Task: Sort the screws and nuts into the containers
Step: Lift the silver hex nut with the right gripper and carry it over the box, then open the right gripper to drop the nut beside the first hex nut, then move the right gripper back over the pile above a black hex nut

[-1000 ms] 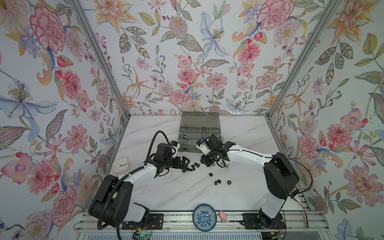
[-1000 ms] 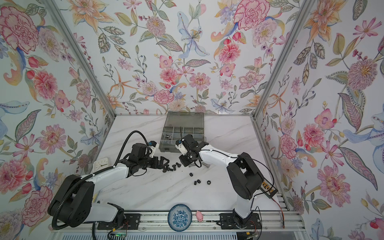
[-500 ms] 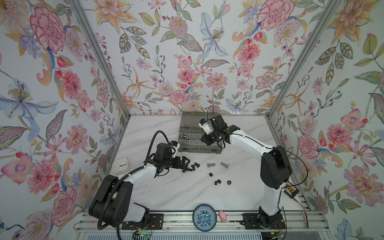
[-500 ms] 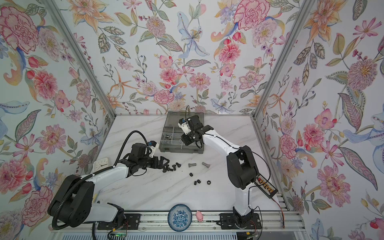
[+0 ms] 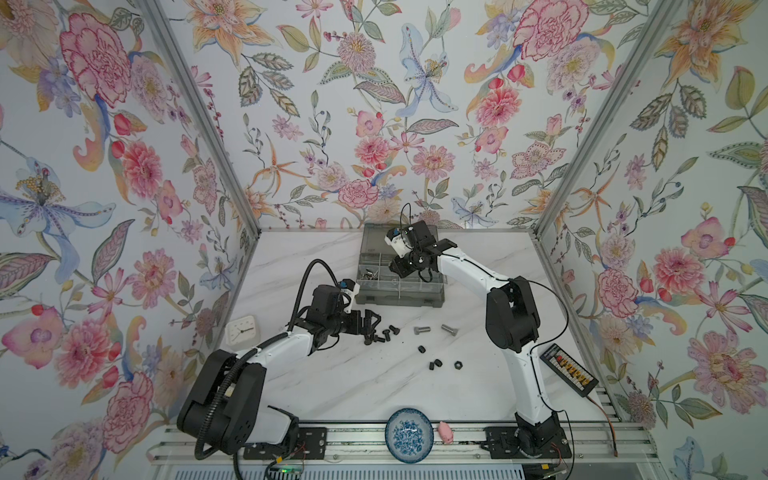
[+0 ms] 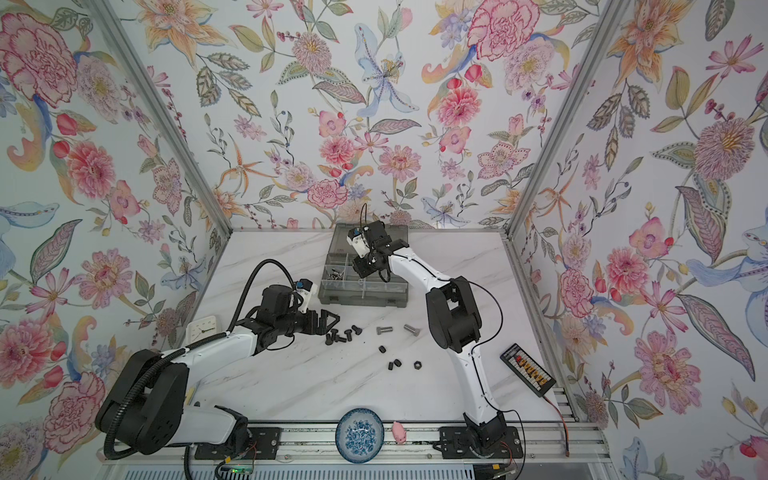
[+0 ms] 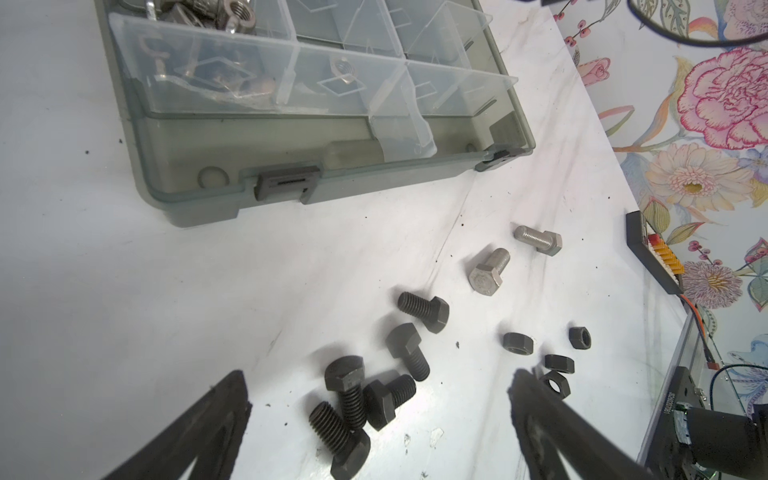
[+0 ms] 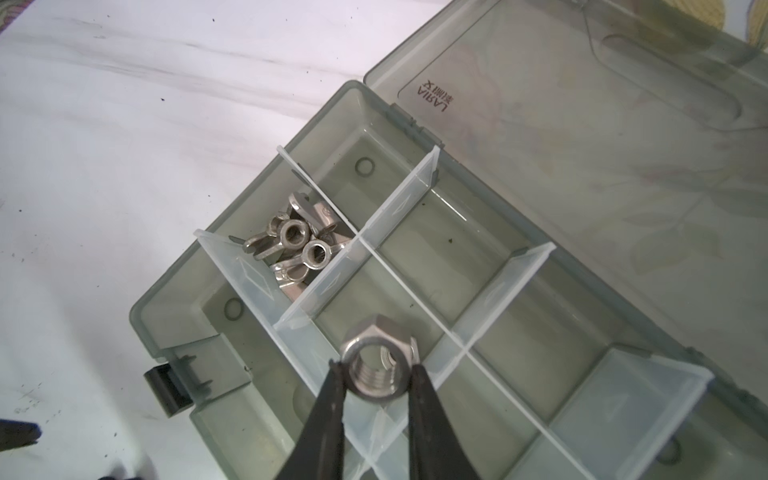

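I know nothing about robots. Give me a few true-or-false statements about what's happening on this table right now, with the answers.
1. The right pincer grips a silver nut above the organizer box. True.
2. The left pincer is clamped on a black screw. False: it stands wide open, and the black screws lie loose on the table.
3. The wing nuts lie together in one compartment. True.
4. Both silver screws are inside the box. False: the silver screws lie on the table.
5. The box's lid is shut. False: the lid is folded open.
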{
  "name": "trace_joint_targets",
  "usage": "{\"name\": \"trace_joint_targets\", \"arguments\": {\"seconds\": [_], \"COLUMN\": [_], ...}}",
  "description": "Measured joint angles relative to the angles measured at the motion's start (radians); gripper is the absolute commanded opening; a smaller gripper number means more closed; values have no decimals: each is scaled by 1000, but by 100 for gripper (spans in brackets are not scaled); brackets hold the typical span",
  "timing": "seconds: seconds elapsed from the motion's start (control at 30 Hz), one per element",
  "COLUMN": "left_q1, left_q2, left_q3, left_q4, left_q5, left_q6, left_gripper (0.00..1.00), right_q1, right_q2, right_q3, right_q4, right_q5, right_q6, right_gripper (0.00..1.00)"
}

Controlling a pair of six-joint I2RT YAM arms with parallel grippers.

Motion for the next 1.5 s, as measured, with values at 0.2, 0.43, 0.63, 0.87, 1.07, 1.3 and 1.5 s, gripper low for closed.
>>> {"name": "trace_joint_targets", "arguments": {"seconds": [0.2,0.43,0.63,0.87,1.07,1.3,1.5], "left_q1": [0,0,0,0,0,0,1], "left_q2": [0,-1,-7,-8,-8,-8,-8], "left_q3": [-12,-14,-14,-14,-14,-13,-10], "left_q4": [9,16,17,16,16,14,3], "left_q5": [4,15,18,19,18,18,18], "left_q6": [-3,-3,-3,-3,-3,-2,-2], "left_gripper": [99,99,99,99,99,99,99], "right_q1": [2,9,17,18,18,18,46], "right_q2": [14,14,14,2,-127,-397,-547], "right_q3": [7,7,7,-3,-126,-416,-668], "right_q4": [-4,-6,-6,-6,-7,0,-2], "right_q5": [0,0,5,8,24,47,76], "right_q6": [7,10,18,19,39,97,175], "right_gripper": [10,28,44,53,61,69,72]}}
